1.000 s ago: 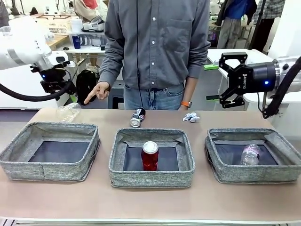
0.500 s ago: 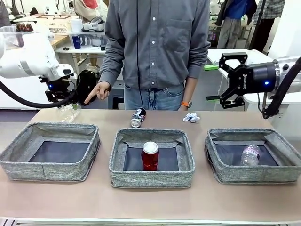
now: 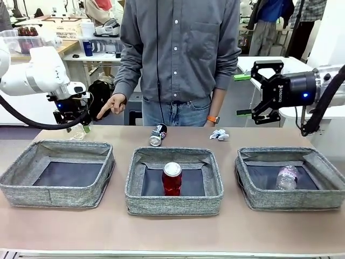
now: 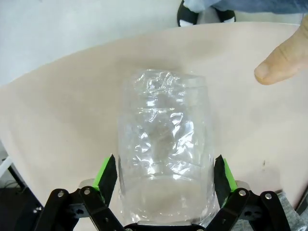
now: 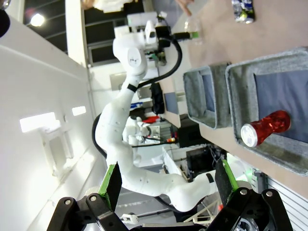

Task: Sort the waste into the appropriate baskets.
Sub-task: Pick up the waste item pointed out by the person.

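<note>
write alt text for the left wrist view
A crumpled clear plastic bag rests on the tan table between the open green-padded fingers of the left gripper, which flank it on either side. A person's fingertip points in from the upper right.

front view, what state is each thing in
bag: crinkled on the table
left gripper: open, astride the bag
right gripper: open, in the air
red can: upright in the middle basket
dark can: on its side on the table
bottle: in the right basket
paper wad: crumpled, on the table
</note>
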`<state>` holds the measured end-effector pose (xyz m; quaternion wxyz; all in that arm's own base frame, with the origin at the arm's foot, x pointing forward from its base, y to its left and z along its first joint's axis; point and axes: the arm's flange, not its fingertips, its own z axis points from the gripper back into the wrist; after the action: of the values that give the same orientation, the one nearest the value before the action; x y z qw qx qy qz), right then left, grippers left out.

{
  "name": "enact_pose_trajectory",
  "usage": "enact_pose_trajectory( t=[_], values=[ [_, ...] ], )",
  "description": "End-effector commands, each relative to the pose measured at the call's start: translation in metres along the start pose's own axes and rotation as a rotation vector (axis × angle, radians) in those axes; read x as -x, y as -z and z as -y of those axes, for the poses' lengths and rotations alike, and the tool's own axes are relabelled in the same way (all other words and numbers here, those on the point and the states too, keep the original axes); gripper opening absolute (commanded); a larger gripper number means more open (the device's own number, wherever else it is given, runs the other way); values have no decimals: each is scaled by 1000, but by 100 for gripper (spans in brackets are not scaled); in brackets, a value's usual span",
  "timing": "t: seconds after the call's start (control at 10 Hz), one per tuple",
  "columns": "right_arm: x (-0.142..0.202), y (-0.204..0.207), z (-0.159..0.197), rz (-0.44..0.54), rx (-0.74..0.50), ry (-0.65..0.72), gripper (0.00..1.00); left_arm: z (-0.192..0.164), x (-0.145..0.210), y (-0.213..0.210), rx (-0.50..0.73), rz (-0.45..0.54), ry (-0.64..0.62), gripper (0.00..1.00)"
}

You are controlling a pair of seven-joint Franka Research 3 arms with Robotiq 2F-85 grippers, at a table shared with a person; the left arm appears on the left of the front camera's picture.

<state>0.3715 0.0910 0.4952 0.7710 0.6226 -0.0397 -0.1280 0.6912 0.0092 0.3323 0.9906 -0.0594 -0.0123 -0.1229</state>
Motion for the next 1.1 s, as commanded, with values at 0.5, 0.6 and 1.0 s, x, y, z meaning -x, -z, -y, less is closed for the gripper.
enact_pose_trajectory(
  t=[0.5, 0.6, 1.0],
  values=[
    [1, 0, -3, 3, 11, 15, 100, 2, 1, -7, -33, -37, 1, 56],
    [1, 0, -3, 3, 11, 15, 100, 3, 2, -8, -33, -39, 2, 42],
    [1, 0, -3, 3, 11, 15, 100, 0, 6, -12, -41, -59, 10, 37]
  ],
)
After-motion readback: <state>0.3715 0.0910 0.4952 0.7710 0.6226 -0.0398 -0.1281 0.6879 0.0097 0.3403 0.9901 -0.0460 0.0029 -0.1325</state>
